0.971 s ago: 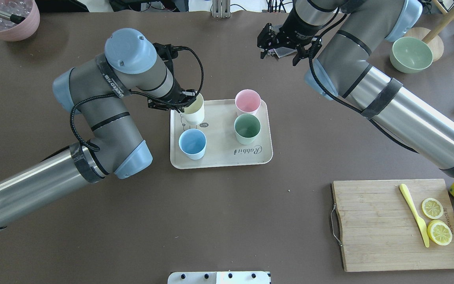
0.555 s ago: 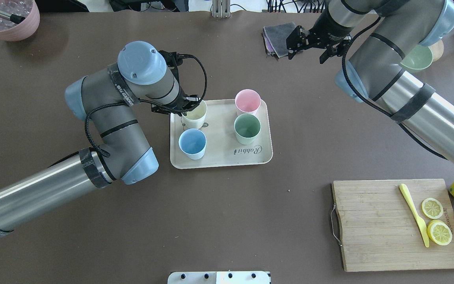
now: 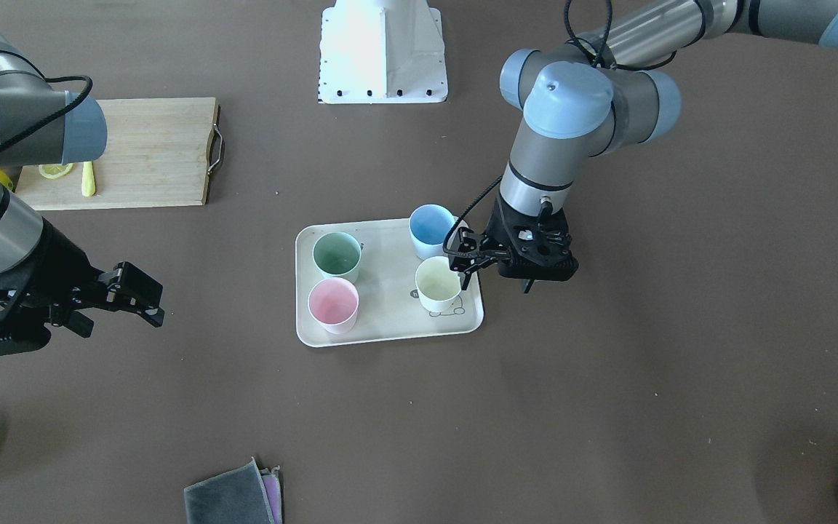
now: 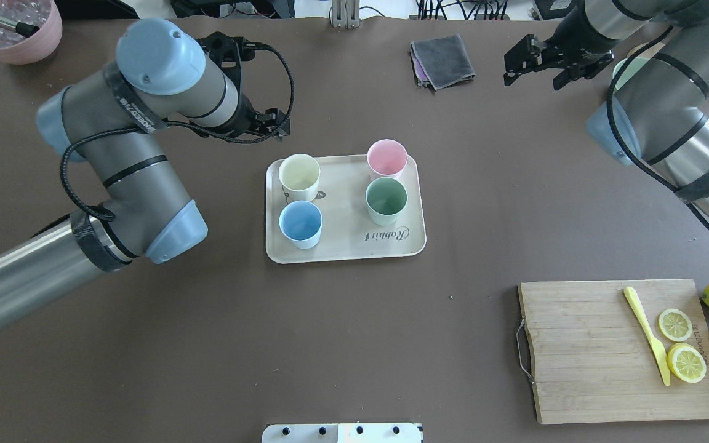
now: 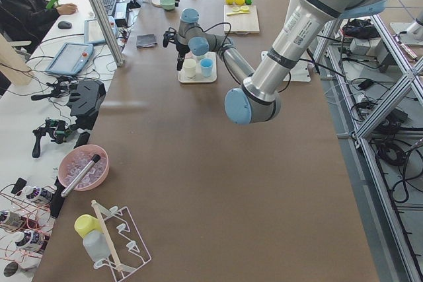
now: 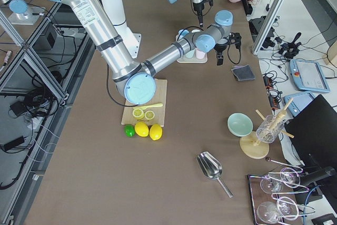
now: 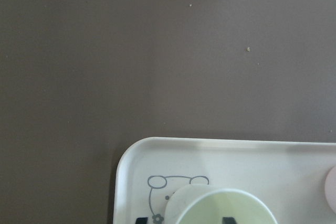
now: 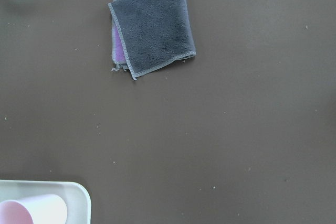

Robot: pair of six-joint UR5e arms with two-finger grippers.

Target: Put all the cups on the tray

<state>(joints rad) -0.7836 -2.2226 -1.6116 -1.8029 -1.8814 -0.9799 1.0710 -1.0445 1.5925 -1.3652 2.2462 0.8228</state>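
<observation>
cream cup [image 4: 299, 177] stands on tray [image 4: 343, 212] with 3 others; left end effector [image 4: 274, 125] and right end effector [image 4: 536, 71] open, empty.

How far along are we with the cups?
Done: the yellow cup, blue cup, pink cup and green cup all stand upright on the tray. In hand: nothing. The left gripper is open, clear of the yellow cup, and the right gripper is open and empty near the cloth. Left: the overhead view shows no cup off the tray, so probably only retracting the arms.
</observation>
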